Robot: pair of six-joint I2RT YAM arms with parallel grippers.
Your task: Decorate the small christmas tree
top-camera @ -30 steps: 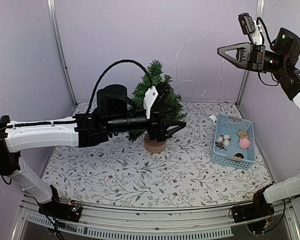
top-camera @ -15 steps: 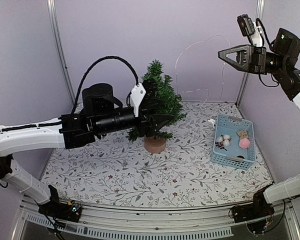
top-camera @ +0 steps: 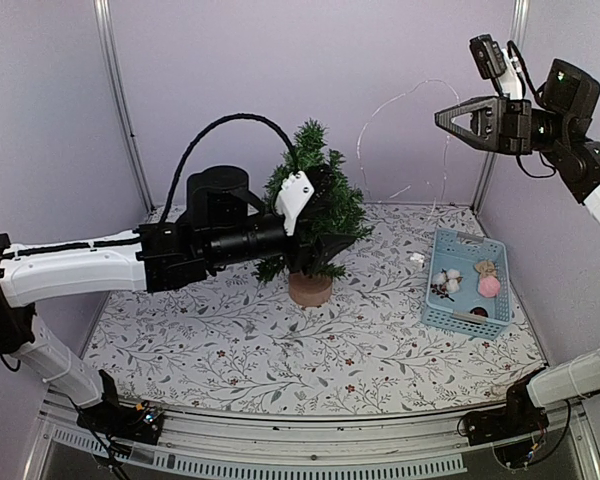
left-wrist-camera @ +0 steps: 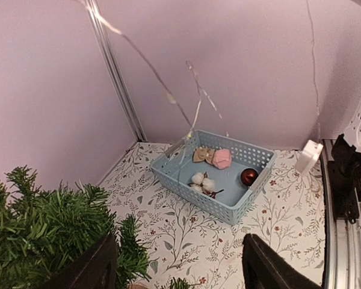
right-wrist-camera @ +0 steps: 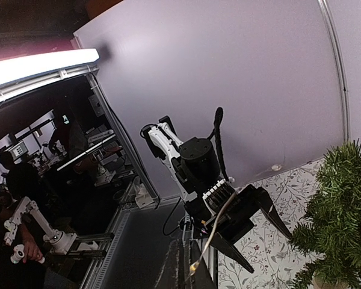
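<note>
The right gripper [top-camera: 442,115] pinches the light string [left-wrist-camera: 169,96] aloft. The left gripper [left-wrist-camera: 177,270], jaws apart, must next guide it onto the small christmas tree [top-camera: 315,200].

White shell links and black cylindrical motor housings make up the left arm [top-camera: 80,268], with a thick black cable [top-camera: 230,125] looping over it and a white wrist bracket [top-camera: 294,197]. The right arm [top-camera: 578,95] matches, ending in a black triangular pincer [top-camera: 439,115].
</note>
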